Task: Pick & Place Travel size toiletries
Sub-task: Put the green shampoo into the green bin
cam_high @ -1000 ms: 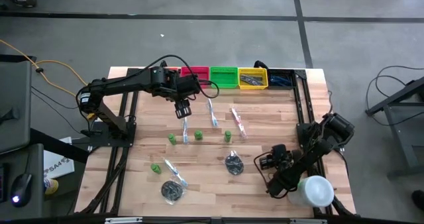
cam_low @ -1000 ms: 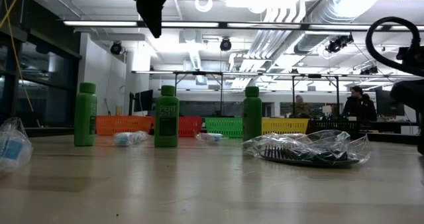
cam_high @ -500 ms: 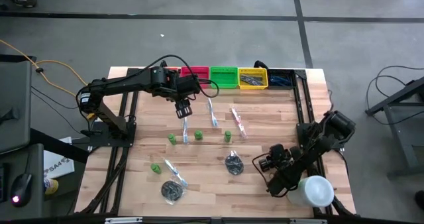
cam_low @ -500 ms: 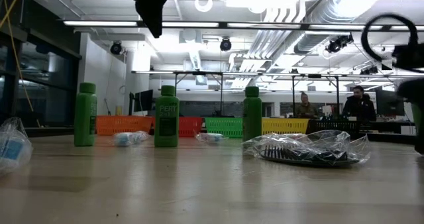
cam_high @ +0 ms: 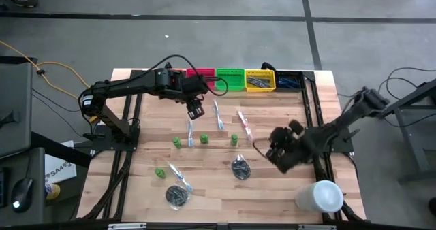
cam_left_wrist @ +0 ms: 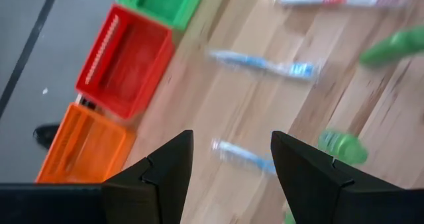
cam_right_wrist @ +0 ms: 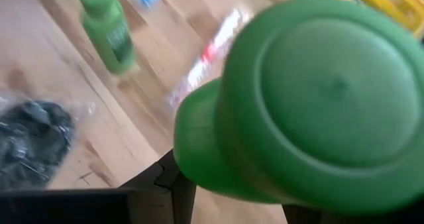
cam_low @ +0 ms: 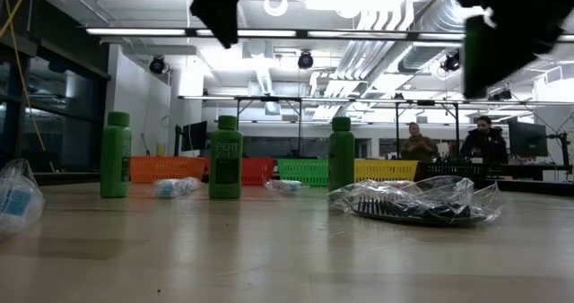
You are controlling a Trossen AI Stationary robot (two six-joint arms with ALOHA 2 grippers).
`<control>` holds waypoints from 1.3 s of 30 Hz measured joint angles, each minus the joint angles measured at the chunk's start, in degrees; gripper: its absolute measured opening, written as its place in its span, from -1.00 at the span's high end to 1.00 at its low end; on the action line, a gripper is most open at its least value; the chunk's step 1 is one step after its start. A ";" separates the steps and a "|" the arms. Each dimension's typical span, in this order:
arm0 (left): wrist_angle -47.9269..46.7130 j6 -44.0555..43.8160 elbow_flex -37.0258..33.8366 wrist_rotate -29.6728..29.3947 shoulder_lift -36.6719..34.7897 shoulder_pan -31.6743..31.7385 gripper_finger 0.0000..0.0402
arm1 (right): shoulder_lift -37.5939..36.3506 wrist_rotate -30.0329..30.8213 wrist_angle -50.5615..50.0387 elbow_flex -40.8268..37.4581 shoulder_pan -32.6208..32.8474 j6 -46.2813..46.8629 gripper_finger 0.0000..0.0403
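Fingers of the right gripper point(cam_right_wrist: 232, 204) close on a stubby green plastic bottle point(cam_right_wrist: 311, 105), whose round base fills the right wrist view. In the high view we see this gripper point(cam_high: 281, 148) raised above the right half of the wooden slatted table point(cam_high: 272, 196), just right of a dark round bundle in clear wrap point(cam_high: 240, 167). In the low view the held bottle point(cam_low: 480, 56) hangs well above the table surface.

Fingers of the left gripper point(cam_left_wrist: 232, 177) stand apart with nothing between them. We see that gripper point(cam_high: 195, 109) hovering over the far-left area of the table, near the row of bins.

We count three upright green bottles point(cam_high: 204, 140) in a line at mid-table and a fourth green bottle point(cam_high: 160, 173) nearer the front left. Clear-wrapped white-blue toothbrushes point(cam_high: 218, 116) lie between the bottles and the bins; one wrapped toothbrush with red markings point(cam_high: 244, 124) lies to their right. A second dark bundle in clear wrap point(cam_high: 177, 196) lies near the front edge.

Along the far edge we see a red plastic bin point(cam_high: 203, 74), a green plastic bin point(cam_high: 230, 79), a yellow plastic bin point(cam_high: 260, 81) holding dark items, and a black bin holding blue items point(cam_high: 289, 81). An orange plastic bin point(cam_left_wrist: 83, 148) shows in the left wrist view beside the red one. A large white cylinder point(cam_high: 319, 196) stands at the front right corner.

Two people point(cam_low: 448, 143) show in the room beyond the table.
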 joint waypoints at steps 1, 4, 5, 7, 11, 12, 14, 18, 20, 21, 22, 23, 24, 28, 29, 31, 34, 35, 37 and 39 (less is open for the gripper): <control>1.39 0.32 -0.01 -0.07 0.00 0.00 -0.01 | -1.99 -0.54 1.63 0.00 -1.97 -5.23 0.22; 5.77 3.02 -0.01 -0.16 0.00 0.00 -0.01 | -7.06 -3.67 8.09 0.00 -8.57 -19.92 0.20; 7.37 4.14 -0.01 -0.19 0.00 0.08 -0.01 | -8.42 -5.41 10.79 0.00 -10.99 -24.83 0.20; 10.82 6.95 0.00 -0.14 0.00 1.02 -0.01 | -10.74 -9.89 16.30 0.00 -16.41 -33.56 0.20; 17.06 11.75 -0.02 2.41 0.00 5.27 -0.01 | -12.89 -21.56 27.27 0.05 -27.65 -45.78 0.20; 18.56 13.15 -0.02 4.71 0.00 6.77 -0.01 | -13.02 -24.64 29.33 0.07 -30.45 -47.47 0.20; 22.28 15.97 -0.02 10.70 0.00 10.05 -0.01 | -13.06 -30.30 32.58 0.09 -35.57 -49.49 0.19; 30.39 21.33 0.00 24.76 0.76 15.89 -0.01 | -12.23 -40.22 38.76 0.09 -44.43 -52.19 0.19; 33.22 22.29 -0.18 31.22 1.09 18.72 -0.01 | -11.57 -44.49 42.06 0.09 -48.47 -52.47 0.19; 35.15 22.16 -0.17 33.74 1.40 19.84 -0.01 | -11.21 -46.48 43.55 0.09 -50.32 -52.68 0.19; 37.85 22.03 0.00 36.17 1.89 20.44 -0.01 | -10.73 -48.04 45.51 0.09 -51.95 -52.78 0.19; 39.66 21.97 0.09 38.04 2.30 20.91 -0.01 | -10.15 -49.37 47.62 0.11 -53.40 -52.91 0.19; 40.26 21.92 0.04 39.23 2.71 21.56 -0.01 | -9.48 -50.39 49.29 0.13 -54.69 -53.11 0.19; 45.54 19.16 -0.09 42.48 4.75 22.01 -0.01 | -6.06 -55.84 55.03 0.13 -58.78 -54.71 0.19; 47.28 17.30 -0.09 43.72 5.09 21.99 -0.02 | -5.09 -57.29 56.78 0.13 -59.59 -54.82 0.18; 50.48 12.91 -0.07 46.22 5.87 21.97 -0.03 | -3.35 -60.31 59.70 0.13 -61.11 -54.79 0.18; 53.64 9.64 -0.07 48.33 7.28 20.98 -0.08 | -0.80 -63.79 63.51 0.45 -62.59 -54.77 0.18; 54.11 9.51 -0.07 48.02 7.71 20.50 -0.11 | 0.05 -64.93 63.70 1.08 -62.94 -54.79 0.18; 55.06 8.35 -0.07 47.07 8.43 19.57 -0.18 | 1.62 -67.58 63.85 2.70 -63.61 -55.47 0.18; 56.90 7.21 -0.07 46.18 9.16 18.64 -0.26 | 2.98 -69.96 63.83 4.25 -63.72 -56.67 0.18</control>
